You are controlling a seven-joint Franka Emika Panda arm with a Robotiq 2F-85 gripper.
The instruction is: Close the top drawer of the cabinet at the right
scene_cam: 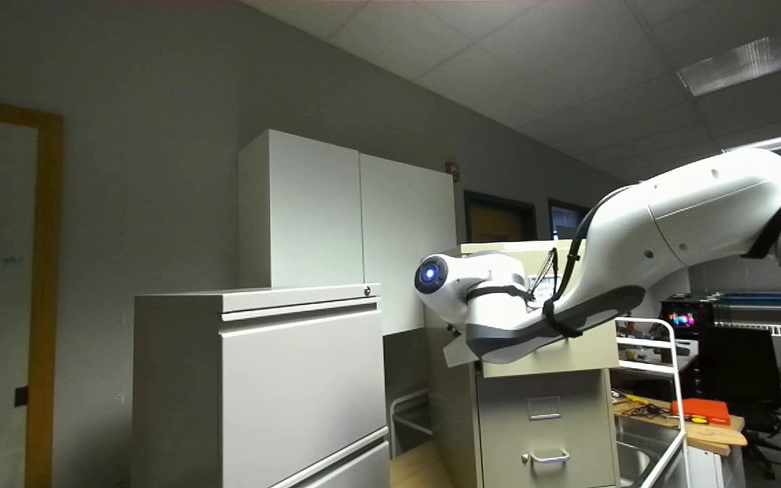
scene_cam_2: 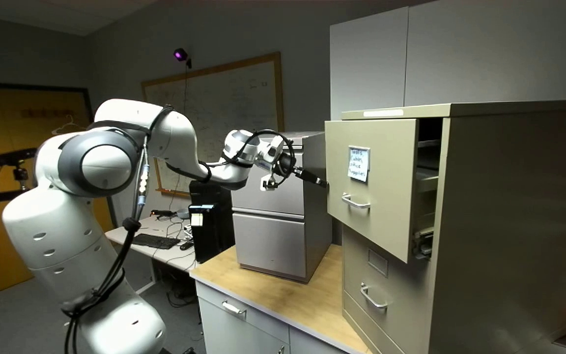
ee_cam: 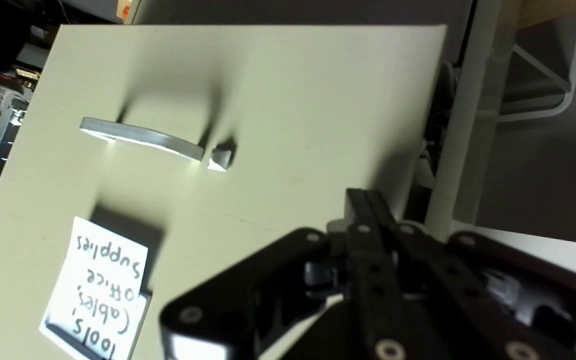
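Where the beige metal cabinet (scene_cam_2: 504, 221) stands at the right of an exterior view, its top drawer (scene_cam_2: 391, 201) sits partly out, a dark gap showing behind the front.

Top drawer: flat front, jutting past the like drawer below (scene_cam_2: 403, 309) in both exterior views. Fittings: one silvery handle (scene_cam_2: 355, 201); one small knob (ee_cam: 219, 159), just beside that handle; one paper note (scene_cam_2: 359, 163), hand-lettered "Tools, Cables, Office Supplies", inverted in the wrist view.

Gripper (ee_cam: 365, 195): black, clenched, both fingers (ee_cam: 356, 210) side by side. Tips close to the side edge of the drawer front, on the knob's side; whether they touch cannot be told.

Robot arm (scene_cam_2: 67, 221): white, bent, its outer end towards the drawer.

Grey cabinet (scene_cam_2: 270, 243): pale, two drawer fronts, upright on the wood-topped bench (scene_cam_2: 273, 291), near the beige one, a space between them.

White cupboard (scene_cam: 316, 217): two doors, behind both cabinets and rising above them.

Whiteboard (scene_cam_2: 234, 98): wood-framed, behind the arm in an exterior view.

Keyboard (scene_cam_2: 155, 241): dark, on a pale desk (scene_cam_2: 174, 254).
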